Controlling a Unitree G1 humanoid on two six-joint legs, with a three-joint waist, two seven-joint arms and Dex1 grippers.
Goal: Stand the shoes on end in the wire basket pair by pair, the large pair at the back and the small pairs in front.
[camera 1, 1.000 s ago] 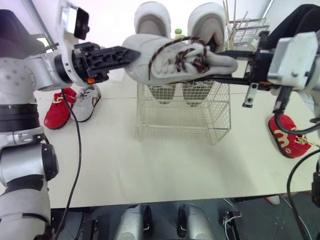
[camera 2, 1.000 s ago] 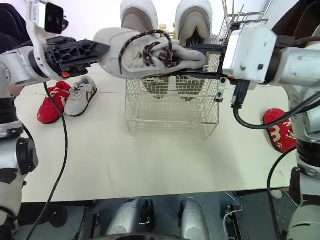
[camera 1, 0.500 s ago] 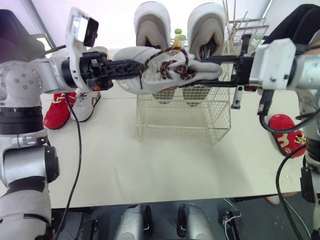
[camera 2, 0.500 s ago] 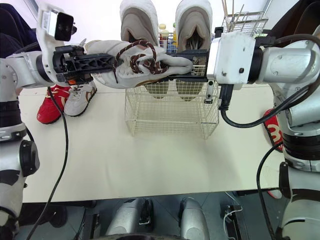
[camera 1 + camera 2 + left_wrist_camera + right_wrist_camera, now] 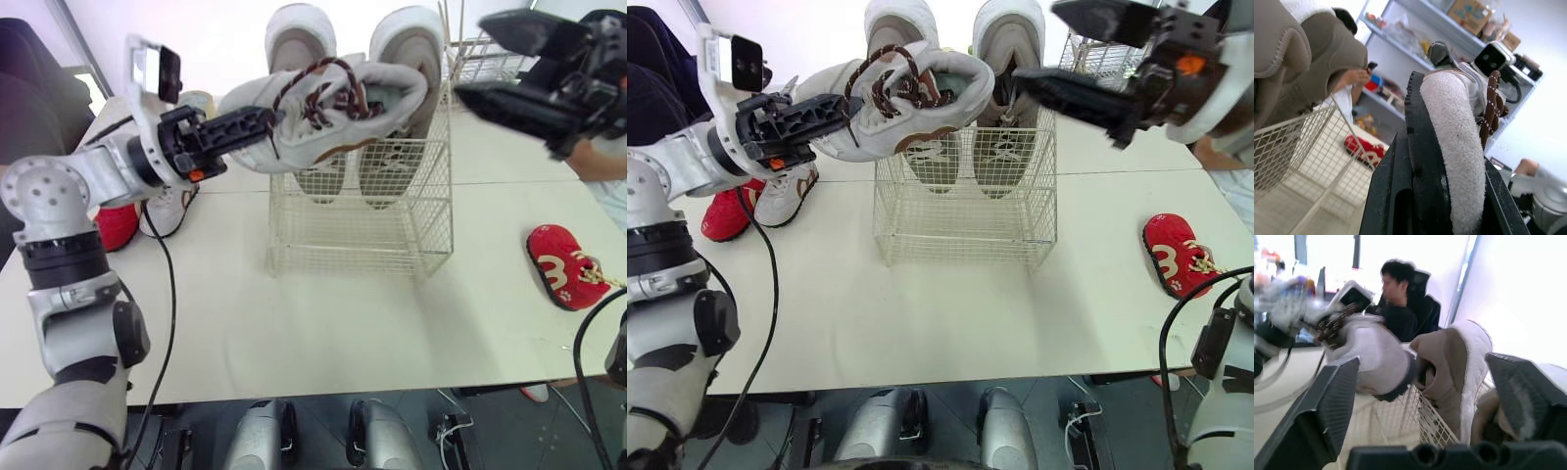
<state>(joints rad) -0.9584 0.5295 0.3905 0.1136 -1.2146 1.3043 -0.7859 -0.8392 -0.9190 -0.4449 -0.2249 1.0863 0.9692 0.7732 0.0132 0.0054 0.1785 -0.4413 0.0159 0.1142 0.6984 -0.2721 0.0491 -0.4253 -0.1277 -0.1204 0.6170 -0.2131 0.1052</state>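
Left gripper (image 5: 263, 123): pressed together on the toe end of the white sneaker (image 5: 343, 108); in the left wrist view 1 black finger (image 5: 1415, 196) lies flat along the pale suede.
Right gripper (image 5: 1036, 41): spread wide, holding nothing, up in the air right of the sneaker and apart from it.
White sneaker: brown-and-white laces, held in the air over the front of the basket's top. It is tilted, with the open heel end higher and pointing to the robot's right. Whether it touches the shoes behind it cannot be told.
Wire basket (image 5: 362, 230): white, on the middle of the table (image 5: 323, 313), its front part empty.
Large beige shoes (image 5: 299, 39): 2 of them, on end side by side at the back of the basket, tops rising well above its rim.
Left-hand red shoe (image 5: 116, 223): on the table left of the basket, partly behind the left arm.
Small grey-white sneaker (image 5: 784, 196): just beside that red shoe, on its basket side.
Right-hand red shoe (image 5: 560, 266): alone on the table, well right of the basket.
Wire rack (image 5: 487, 54): at the rear right, behind the basket.
Person (image 5: 1396, 298): seated in a dark chair beyond the table, seen in the right wrist view.
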